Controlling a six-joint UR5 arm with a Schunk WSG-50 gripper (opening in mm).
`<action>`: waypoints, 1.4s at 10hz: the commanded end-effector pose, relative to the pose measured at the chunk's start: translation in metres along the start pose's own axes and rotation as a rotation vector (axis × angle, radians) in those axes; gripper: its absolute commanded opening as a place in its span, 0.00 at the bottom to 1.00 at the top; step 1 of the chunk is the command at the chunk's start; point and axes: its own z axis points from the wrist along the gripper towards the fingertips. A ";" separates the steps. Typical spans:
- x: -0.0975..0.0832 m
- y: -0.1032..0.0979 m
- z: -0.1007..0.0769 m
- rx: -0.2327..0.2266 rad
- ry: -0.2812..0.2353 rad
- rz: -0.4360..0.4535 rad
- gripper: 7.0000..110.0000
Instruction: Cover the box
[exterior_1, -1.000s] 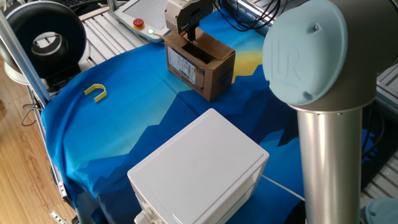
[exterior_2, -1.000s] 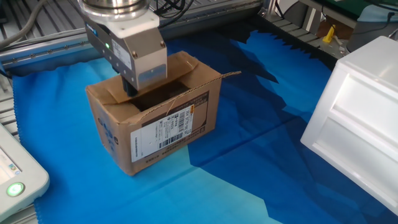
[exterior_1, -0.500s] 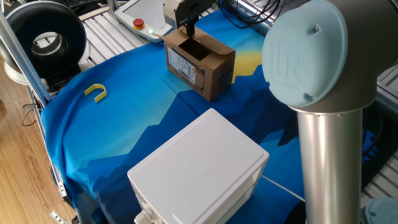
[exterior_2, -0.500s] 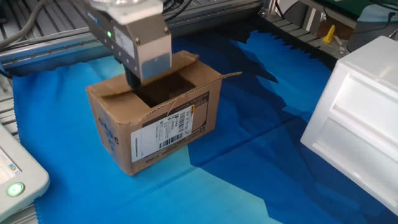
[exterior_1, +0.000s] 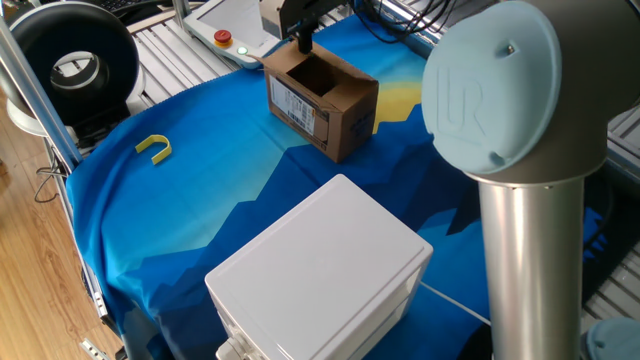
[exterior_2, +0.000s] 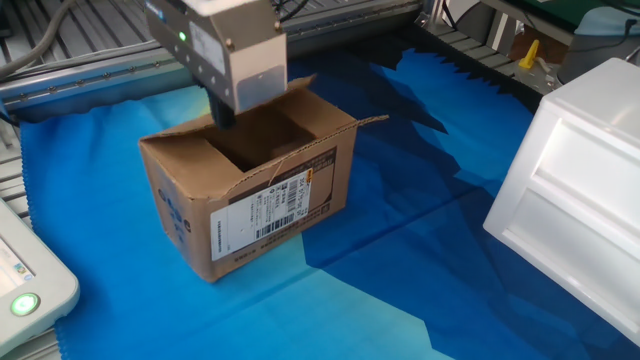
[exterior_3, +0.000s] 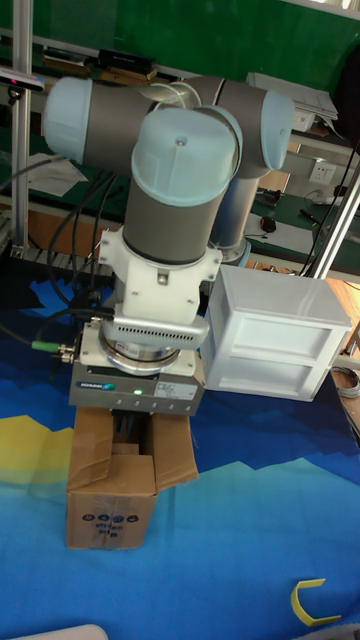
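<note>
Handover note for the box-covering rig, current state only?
Gripper: over the far rim of the box, fingers at its opening; nearly shut.
Box: upright on the blue cloth, barcode label on its side, top open, long flaps not folded over.
White box: apart from it, untouched.
Done: the two short end flaps folded in.
Left: fold the long flaps down to cover the box.

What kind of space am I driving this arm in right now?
Most likely a robotics lab or test cell, not a warehouse. The table is an aluminium-slat bench draped in a printed blue cloth, a teach pendant lies at its edge, and cables and bench clutter stand behind the arm.
</note>
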 end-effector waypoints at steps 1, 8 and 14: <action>0.006 0.033 -0.019 -0.087 -0.005 0.018 0.00; 0.042 0.154 -0.011 -0.274 0.063 0.178 0.00; 0.029 0.114 0.002 -0.128 -0.038 0.119 0.00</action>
